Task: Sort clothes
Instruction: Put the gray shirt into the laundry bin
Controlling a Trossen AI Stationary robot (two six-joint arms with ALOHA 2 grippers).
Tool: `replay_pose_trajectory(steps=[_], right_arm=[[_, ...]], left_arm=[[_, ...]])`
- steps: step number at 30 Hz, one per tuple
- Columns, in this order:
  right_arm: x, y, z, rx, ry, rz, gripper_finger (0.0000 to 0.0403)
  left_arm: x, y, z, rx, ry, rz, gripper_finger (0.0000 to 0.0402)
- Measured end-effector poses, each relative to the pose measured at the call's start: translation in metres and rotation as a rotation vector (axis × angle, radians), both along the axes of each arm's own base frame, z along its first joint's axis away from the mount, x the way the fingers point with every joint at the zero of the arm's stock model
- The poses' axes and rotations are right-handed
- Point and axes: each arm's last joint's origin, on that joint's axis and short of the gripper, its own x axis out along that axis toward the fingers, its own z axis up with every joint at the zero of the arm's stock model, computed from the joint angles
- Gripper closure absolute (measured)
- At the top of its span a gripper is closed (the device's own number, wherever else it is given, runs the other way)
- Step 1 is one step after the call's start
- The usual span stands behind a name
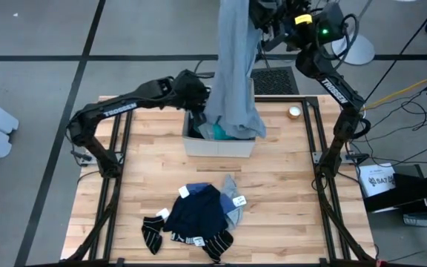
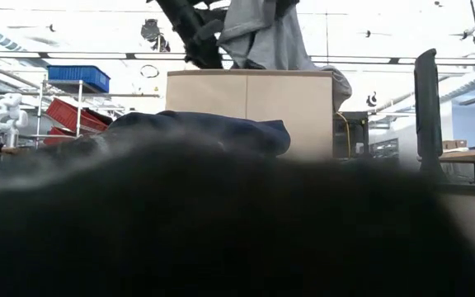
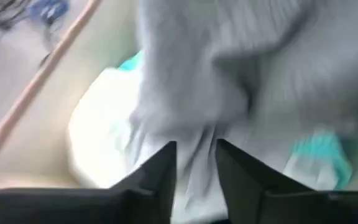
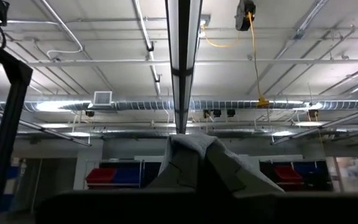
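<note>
Above the beige box [image 1: 219,143], the right gripper [image 4: 191,152] is up high and pinched tight on the grey top [image 1: 236,67] — the top hangs down long, with its bottom end only partly inside the box. The left gripper [image 3: 196,163] is down in the box too, its fingers a little apart with grey cloth between them. A turquoise shirt [image 3: 319,155] lies in there — the navy piece [image 1: 199,211] and the striped socks [image 1: 152,230] sit in a pile on the table [image 1: 288,200], near its front edge.

Overhead ceiling strip lights [image 4: 180,62] illuminate the table [image 1: 288,185] evenly, with soft shadows. In the low view, dark fabric [image 2: 221,223] close to the lens is out of focus. The left wrist view is motion-blurred.
</note>
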Motion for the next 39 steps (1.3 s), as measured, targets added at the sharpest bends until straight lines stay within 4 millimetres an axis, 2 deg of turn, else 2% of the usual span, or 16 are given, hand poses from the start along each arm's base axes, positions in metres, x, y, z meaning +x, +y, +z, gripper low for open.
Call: replay_pose_trajectory(steps=[4, 8, 11, 14, 16, 19, 22, 28, 32, 35, 39], right_arm=[[0.0, -0.001, -0.001, -0.015, 0.006, -0.02, 0.0403], [0.002, -0.003, -0.003, -0.025, 0.037, -0.061, 0.0403], [0.008, -0.007, -0.009, 0.0, 0.073, -0.113, 0.0403], [0.022, -0.013, -0.019, 0.163, 0.071, -0.159, 0.0403], [0.038, -0.017, -0.027, 0.235, 0.043, -0.116, 0.0403], [0.058, -0.015, -0.035, 0.198, -0.038, 0.067, 0.0403], [0.062, -0.009, -0.033, 0.111, -0.118, 0.23, 0.0403], [0.055, -0.003, -0.03, -0.052, -0.131, 0.363, 0.0403], [0.054, -0.004, -0.028, -0.051, -0.098, 0.308, 0.0403], [0.065, -0.014, -0.039, 0.085, 0.065, 0.203, 0.0403], [0.076, -0.033, -0.069, 0.221, 0.357, -0.023, 0.0403]], left_arm=[[-0.027, -0.013, 0.023, 0.02, 0.017, 0.025, 0.024], [-0.061, -0.029, 0.05, 0.015, -0.043, 0.043, 0.023], [-0.087, -0.045, 0.075, -0.013, -0.179, -0.022, 0.0229], [-0.109, -0.063, 0.1, -0.009, -0.349, -0.124, 0.0229], [-0.121, -0.073, 0.11, 0.01, -0.437, -0.175, 0.0228], [-0.137, -0.083, 0.122, 0.042, -0.541, -0.2, 0.0228], [-0.149, -0.089, 0.127, 0.052, -0.593, -0.2, 0.0228], [-0.15, -0.089, 0.124, 0.025, -0.57, -0.189, 0.0228], [-0.142, -0.086, 0.12, 0.015, -0.548, -0.187, 0.0228], [-0.134, -0.083, 0.116, 0.008, -0.53, -0.186, 0.0228], [-0.125, -0.079, 0.112, -0.009, -0.505, -0.191, 0.0228]])
